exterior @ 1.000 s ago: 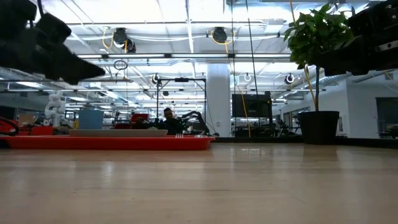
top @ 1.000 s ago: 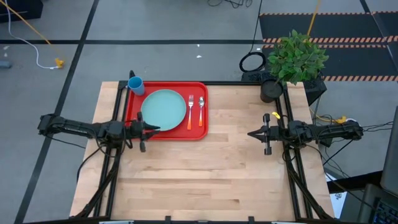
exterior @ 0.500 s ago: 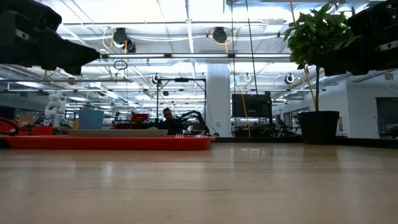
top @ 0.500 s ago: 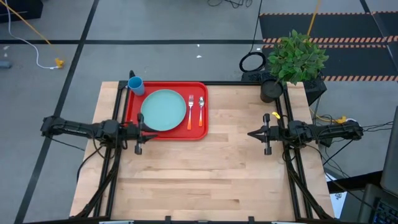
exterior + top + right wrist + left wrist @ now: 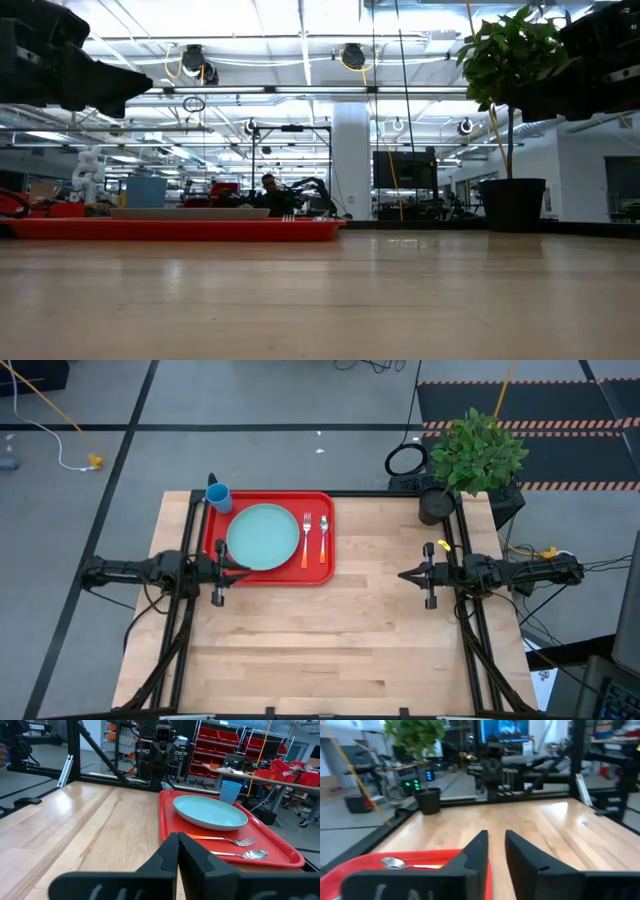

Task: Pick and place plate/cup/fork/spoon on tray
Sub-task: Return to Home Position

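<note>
At centre left, drawn back toward the desk [image 5: 350, 645] edge off the red rectangular plastic tray [image 5: 316, 572], left end effector [image 5: 240, 566] slightly apart, empty; right end effector [image 5: 403, 575] together; loading judged finished

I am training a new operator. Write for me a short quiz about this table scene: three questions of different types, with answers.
1. True or false: the fork lies between the plate and the spoon.
2. The right gripper is: A) holding the spoon; B) touching the plate; C) shut, over the bare table.
3. Fill in: the colour of the tray is ___.
Key: 1 true; 2 C; 3 red.
</note>
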Robot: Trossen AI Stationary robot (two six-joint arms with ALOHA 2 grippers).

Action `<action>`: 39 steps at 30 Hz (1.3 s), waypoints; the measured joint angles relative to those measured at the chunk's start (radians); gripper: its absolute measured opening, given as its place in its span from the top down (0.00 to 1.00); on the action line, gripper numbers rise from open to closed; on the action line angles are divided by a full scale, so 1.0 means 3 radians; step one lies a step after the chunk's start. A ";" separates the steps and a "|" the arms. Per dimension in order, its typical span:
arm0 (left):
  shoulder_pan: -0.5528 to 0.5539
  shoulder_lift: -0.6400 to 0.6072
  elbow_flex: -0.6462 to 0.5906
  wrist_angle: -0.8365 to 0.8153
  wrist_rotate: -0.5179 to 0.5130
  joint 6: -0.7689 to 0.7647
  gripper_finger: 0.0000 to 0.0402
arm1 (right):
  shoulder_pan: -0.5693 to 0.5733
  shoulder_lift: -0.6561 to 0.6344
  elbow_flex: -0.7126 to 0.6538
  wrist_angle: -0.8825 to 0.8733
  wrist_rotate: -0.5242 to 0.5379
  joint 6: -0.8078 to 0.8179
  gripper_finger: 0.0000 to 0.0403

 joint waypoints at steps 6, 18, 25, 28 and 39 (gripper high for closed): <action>0.0141 0.0017 0.0000 -0.0042 0.0212 0.0111 0.98 | 0.0000 0.0003 0.0000 0.0005 0.0005 0.0000 1.00; 0.0302 0.0017 -0.0003 -0.0045 0.0254 0.0052 0.99 | 0.0001 0.0003 0.0000 0.0007 0.0006 0.0000 1.00; 0.0257 0.0017 -0.0004 -0.0044 0.0260 -0.0117 0.94 | 0.0000 0.0003 0.0000 0.0008 0.0006 0.0000 1.00; 0.0256 0.0017 -0.0005 -0.0040 0.0258 -0.0081 0.92 | 0.0000 0.0003 0.0000 0.0008 0.0006 0.0000 1.00; 0.0256 0.0018 -0.0013 0.0120 0.0222 -0.0034 0.92 | 0.0001 0.0003 0.0000 0.0009 0.0006 0.0000 1.00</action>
